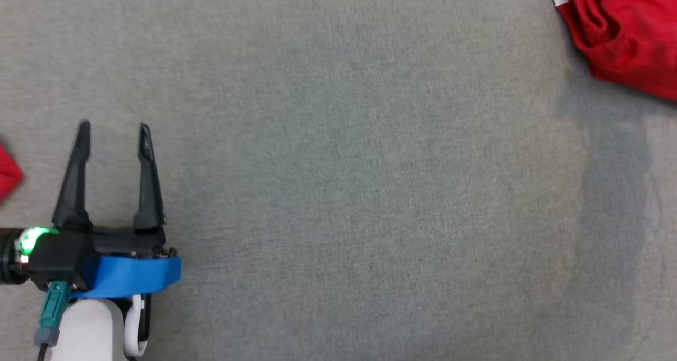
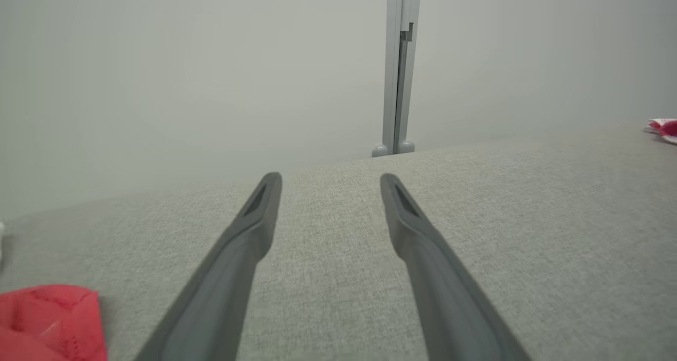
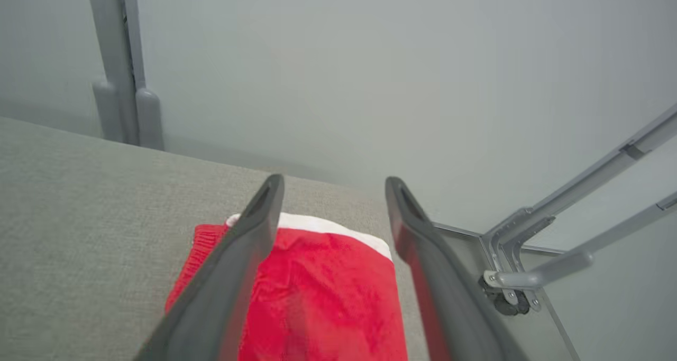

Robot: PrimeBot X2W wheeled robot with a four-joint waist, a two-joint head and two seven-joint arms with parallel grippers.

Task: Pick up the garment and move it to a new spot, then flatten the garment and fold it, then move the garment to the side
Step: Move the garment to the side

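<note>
The red garment [image 1: 624,33] lies folded near the far right corner of the grey surface [image 1: 338,192], under the wide-spread right pincer [image 3: 333,184]. The left pincer [image 1: 114,126], also wide, hovers well apart, beside another red cloth [image 1: 8,176]. A post [image 2: 399,70] stands beyond the far edge.

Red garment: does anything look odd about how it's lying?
No. The red garment lies folded, fairly flat, close to the corner of the table, below the open right tool. A separate red cloth sits beside the left tool.
</note>
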